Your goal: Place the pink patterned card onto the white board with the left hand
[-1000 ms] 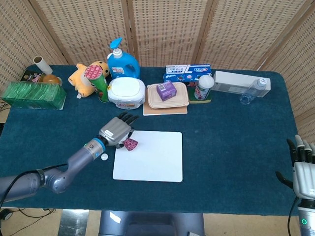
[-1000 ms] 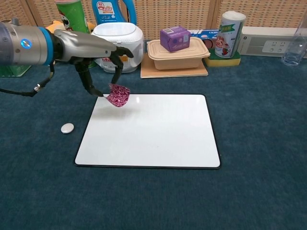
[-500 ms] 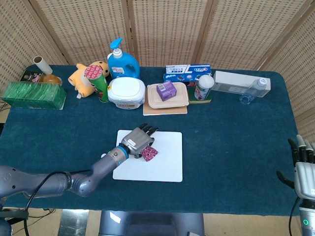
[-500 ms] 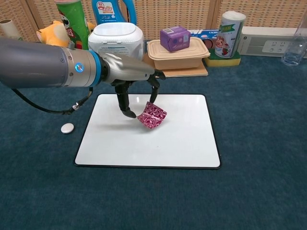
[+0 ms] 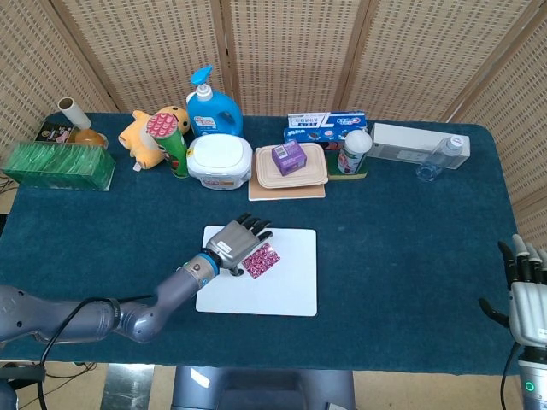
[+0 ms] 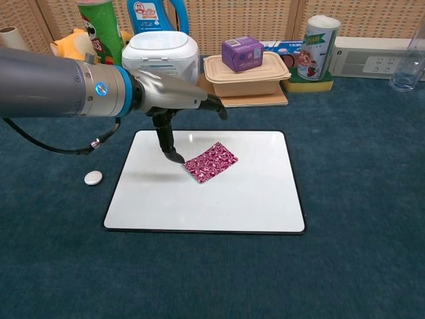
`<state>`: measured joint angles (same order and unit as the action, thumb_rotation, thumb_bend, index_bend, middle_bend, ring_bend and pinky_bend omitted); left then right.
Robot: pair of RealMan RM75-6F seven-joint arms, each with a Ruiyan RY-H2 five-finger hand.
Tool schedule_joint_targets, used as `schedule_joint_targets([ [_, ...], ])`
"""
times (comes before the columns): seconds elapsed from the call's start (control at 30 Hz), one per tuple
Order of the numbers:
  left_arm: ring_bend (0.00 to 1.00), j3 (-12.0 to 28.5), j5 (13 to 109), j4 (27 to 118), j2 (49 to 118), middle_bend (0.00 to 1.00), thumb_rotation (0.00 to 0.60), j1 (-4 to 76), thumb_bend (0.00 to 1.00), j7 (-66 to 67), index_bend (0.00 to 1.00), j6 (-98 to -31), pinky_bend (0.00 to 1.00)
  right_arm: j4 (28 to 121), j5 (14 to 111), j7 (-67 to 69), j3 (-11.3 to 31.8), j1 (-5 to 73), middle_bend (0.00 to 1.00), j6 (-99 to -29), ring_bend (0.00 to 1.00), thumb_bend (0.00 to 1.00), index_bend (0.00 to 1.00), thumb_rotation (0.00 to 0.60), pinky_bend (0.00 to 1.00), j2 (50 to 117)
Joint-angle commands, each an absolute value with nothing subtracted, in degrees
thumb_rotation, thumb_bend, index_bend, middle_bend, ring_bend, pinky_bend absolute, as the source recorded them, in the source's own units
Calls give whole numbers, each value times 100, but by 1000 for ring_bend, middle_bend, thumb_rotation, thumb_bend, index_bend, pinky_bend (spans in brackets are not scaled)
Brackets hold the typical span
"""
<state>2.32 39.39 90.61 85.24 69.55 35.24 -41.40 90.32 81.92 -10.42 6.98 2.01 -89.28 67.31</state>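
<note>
The pink patterned card [image 5: 261, 260] [image 6: 210, 161] lies flat on the upper middle of the white board [image 5: 282, 292] [image 6: 232, 206]. My left hand [image 5: 236, 241] [image 6: 174, 101] hovers over the board's upper left part, fingers spread out above the card. Its thumb tip reaches down to just beside the card's left corner; whether it touches there is unclear. Nothing is held in it. My right hand [image 5: 527, 289] shows only in the head view, at the table's near right edge, fingers upright and apart, holding nothing.
A small white disc [image 6: 93, 177] lies on the cloth left of the board. Behind the board stand a white tub [image 6: 163, 54], a beige food container [image 6: 249, 78] with a purple box [image 6: 242, 53] on it, a green can [image 5: 171, 141] and a clear bottle [image 5: 436, 159].
The left hand carried the card from the board's upper left corner toward its middle, then let go. The card now lies flat and the fingers have lifted off it.
</note>
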Motion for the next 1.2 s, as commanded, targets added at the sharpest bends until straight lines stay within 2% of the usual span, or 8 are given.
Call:
schedule_joint_targets([
  [0.03, 0, 163, 4210, 9240, 8321, 0, 600, 6832, 172, 3403, 65, -4258, 0, 9030, 8189, -1038, 701, 199, 0, -8933, 0, 209, 29, 600, 0, 6731],
  [0.3, 0, -244, 5136, 9614, 7636, 0, 600, 6089, 172, 2811, 81, -4689, 0, 9032, 8222, -1059, 667, 206, 0, -8907, 0, 209, 29, 600, 0, 6744],
  [0.47, 0, -552, 5803, 9494, 7477, 0, 600, 5505, 173, 2339, 169, -4991, 0, 9024, 8244, -1118, 628, 230, 0, -8844, 0, 209, 29, 600, 0, 6778],
  [0.67, 0, -817, 6366, 9277, 7613, 0, 600, 4970, 206, 2053, 306, -5237, 0, 9043, 8279, -1114, 608, 217, 0, -8869, 0, 209, 29, 600, 0, 6775],
  [1.2, 0, -622, 6639, 8770, 8089, 0, 600, 4390, 234, 1680, 342, -5307, 0, 9098, 8324, -948, 609, 186, 0, -8919, 0, 209, 29, 600, 0, 6679],
])
